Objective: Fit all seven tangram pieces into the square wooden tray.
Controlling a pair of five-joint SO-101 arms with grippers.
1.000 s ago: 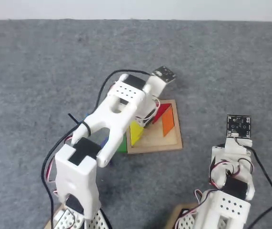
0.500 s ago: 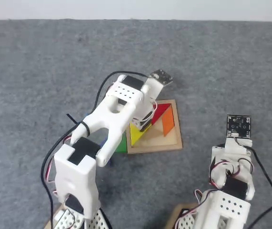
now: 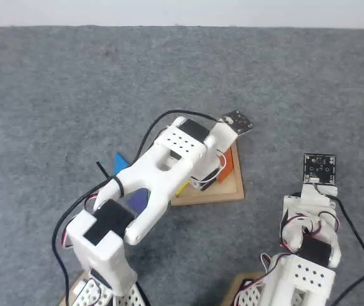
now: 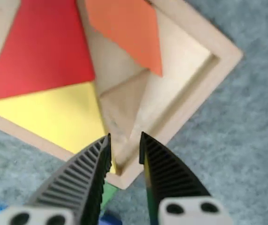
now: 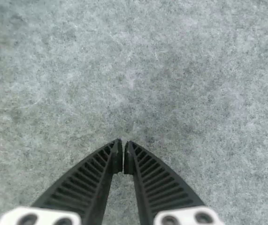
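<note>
The square wooden tray (image 4: 204, 75) holds a red triangle (image 4: 44, 47), a yellow triangle (image 4: 58, 117) and an orange parallelogram (image 4: 129, 28), with bare wood between them. My left gripper (image 4: 125, 139) hangs just above the tray's corner beside the yellow triangle, slightly open with nothing between its fingers. A green piece (image 4: 106, 193) lies on the carpet just outside that corner. In the high view the left arm (image 3: 175, 153) covers most of the tray (image 3: 232, 191); a blue triangle (image 3: 119, 162) and a purple piece (image 3: 137, 199) lie on the carpet to its left. My right gripper (image 5: 123, 157) is shut over bare carpet.
Grey carpet (image 3: 60, 89) covers the table. The right arm (image 3: 312, 223) stands at the front right, apart from the tray. A black cable (image 3: 105, 172) runs along the left arm. Open carpet lies behind and left of the tray.
The left arm has swung to the right across the tray, now hiding the red and yellow pieces from above and uncovering the blue triangle. The right arm has not moved.
</note>
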